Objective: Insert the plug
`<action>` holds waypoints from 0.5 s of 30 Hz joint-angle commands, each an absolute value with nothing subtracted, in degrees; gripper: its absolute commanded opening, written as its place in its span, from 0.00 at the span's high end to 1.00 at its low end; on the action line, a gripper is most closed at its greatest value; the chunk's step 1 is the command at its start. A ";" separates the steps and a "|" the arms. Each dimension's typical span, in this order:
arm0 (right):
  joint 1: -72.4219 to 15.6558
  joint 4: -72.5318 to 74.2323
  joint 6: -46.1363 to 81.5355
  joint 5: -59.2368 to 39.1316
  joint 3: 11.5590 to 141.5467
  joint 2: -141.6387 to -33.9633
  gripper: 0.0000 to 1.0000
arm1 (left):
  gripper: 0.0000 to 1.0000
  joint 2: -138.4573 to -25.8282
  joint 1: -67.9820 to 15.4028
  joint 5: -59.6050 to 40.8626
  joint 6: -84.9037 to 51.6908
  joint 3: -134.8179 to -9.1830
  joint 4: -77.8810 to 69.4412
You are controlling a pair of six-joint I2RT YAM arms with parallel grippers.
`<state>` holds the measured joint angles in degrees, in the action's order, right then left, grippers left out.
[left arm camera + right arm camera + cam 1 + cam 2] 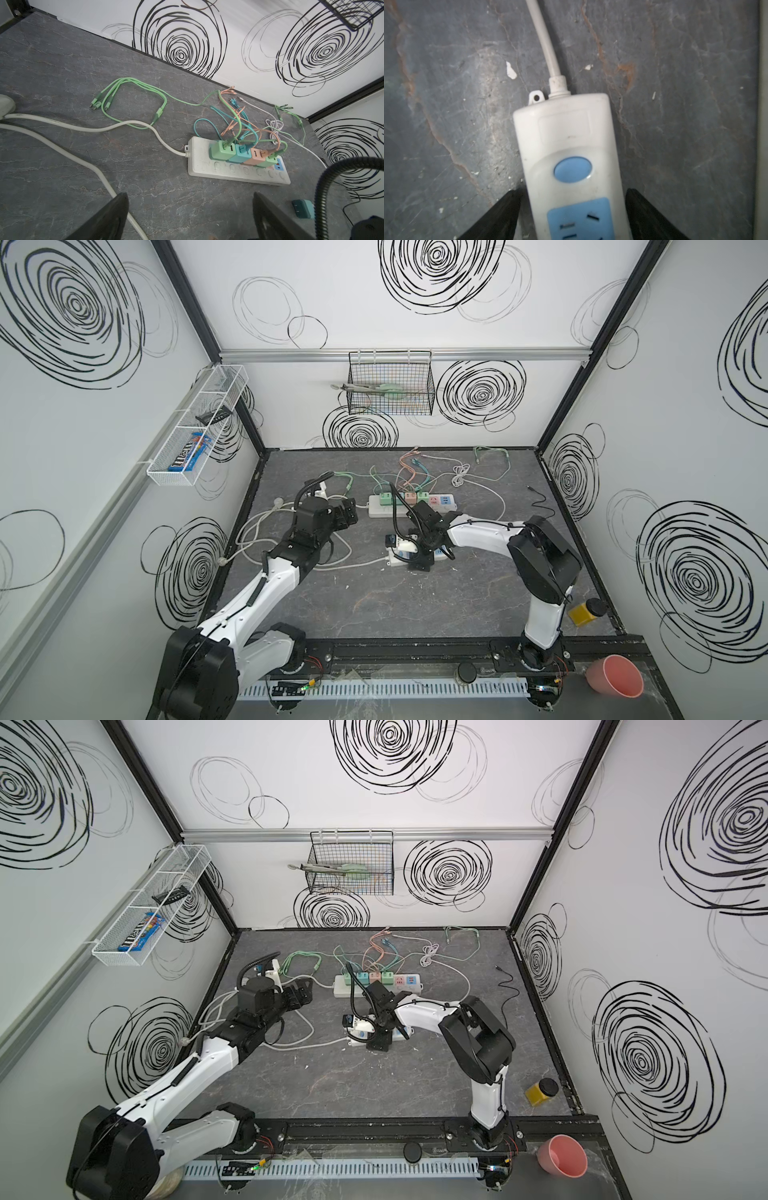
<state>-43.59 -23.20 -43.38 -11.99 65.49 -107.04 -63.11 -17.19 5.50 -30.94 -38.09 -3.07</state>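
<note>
Since the white plug (277,502) lies loose on the table (415,605) and your left gripper (351,514) and right gripper (572,216) both gape apart, the right around the small strip (562,128), plugging in is not done yet.

Tabletop (675,124): grey stone pattern, rust-brown veins; small power strip (566,128): white, blue button and socket face; long power strip (199,166): off-white, with green, teal and peach adapters (222,152); walls (332,290): white, black scribbled spirals; cup (615,676): pink.
</note>
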 commanded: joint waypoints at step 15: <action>-40.23 -5.65 -33.19 -12.58 52.25 -84.18 0.03 | 0.04 -66.06 -25.42 15.03 -26.32 -44.48 -2.88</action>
<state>-41.56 -14.68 -37.87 -13.58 55.20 -87.90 -65.21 -23.70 11.42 -28.18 -41.93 -2.13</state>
